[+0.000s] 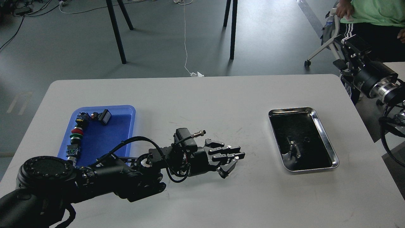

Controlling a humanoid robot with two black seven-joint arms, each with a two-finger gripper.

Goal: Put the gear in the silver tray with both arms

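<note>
Nearest cam, bottom-left: left arm (95, 177) comes in low over the table (202, 104), stretched toward the right. Left gripper (232, 158) sits mid-table, just above the surface. Fingers look slightly apart, upper pair and lower prong separated, but nothing visible between them; can't confirm a gear held, too dark and small to tell.

Behind the arm, left side: blue tray (126, 110) w/ a row of small parts (75, 134) along its left wall (black, red, green bits) plus a black block (105, 116) near the top. Can't say which, if any, is the gear.

Right of gripper, well apart: silver tray (322, 126), long axis running near-to-far, slightly angled. Dark bottom shows a small shape (294, 150), which could be a part or just a reflection, can't tell.

Key relation: silver tray lies to the right of the left gripper, roughly level w/ it, bare table between. Right arm (373, 79) is at the far-right edge, raised, off the table's right side; right gripper (349, 39) points up and away, fingers not distinguishable, state unclear. Its arm is farther from the tray than the left.

Judgement: if the left gripper carries the gear, next is a rightward traverse or a handover to the right arm. Risk: dropping short of the rim.

Far bg: chair legs, cables, person in a green shirt (373, 12) top-right.
</note>
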